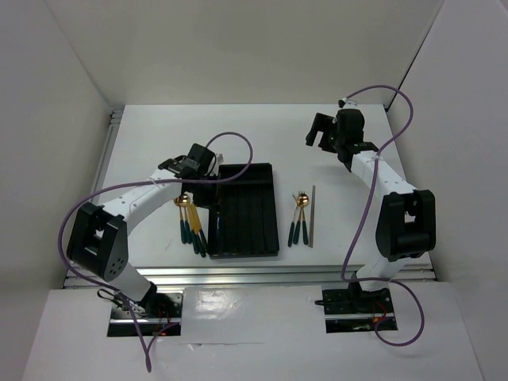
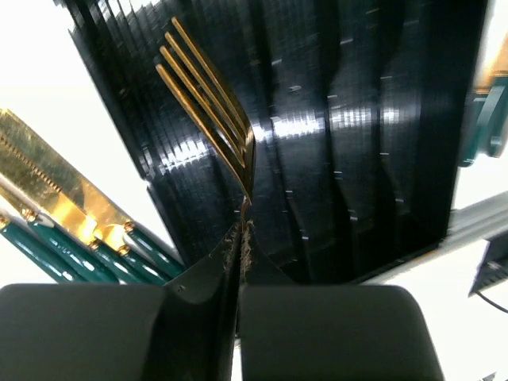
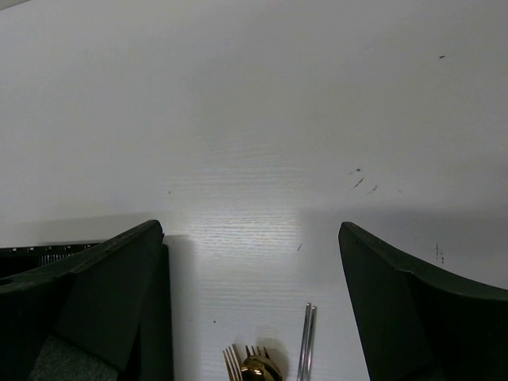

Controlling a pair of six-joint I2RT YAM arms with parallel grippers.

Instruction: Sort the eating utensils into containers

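Gripping the gold fork at its neck, the left claw is pinched shut, and the tines fan out toward 11 o'clock from its fingertips in the left wrist view. Fork and claw hang over the black tray, near its 10 o'clock corner in the top view. The tray's long compartments show ribbed black floor; their number I cannot tell. On the bench at the tray's 9 o'clock lies a cluster of teal-handled pieces, at least three, overlapping. At its 3 o'clock a spoon and two more forks lie side by side, with two grey sticks just beside them. The right claw, fingers spread wide and holding nothing, hovers over the bench at the tray's 1 o'clock
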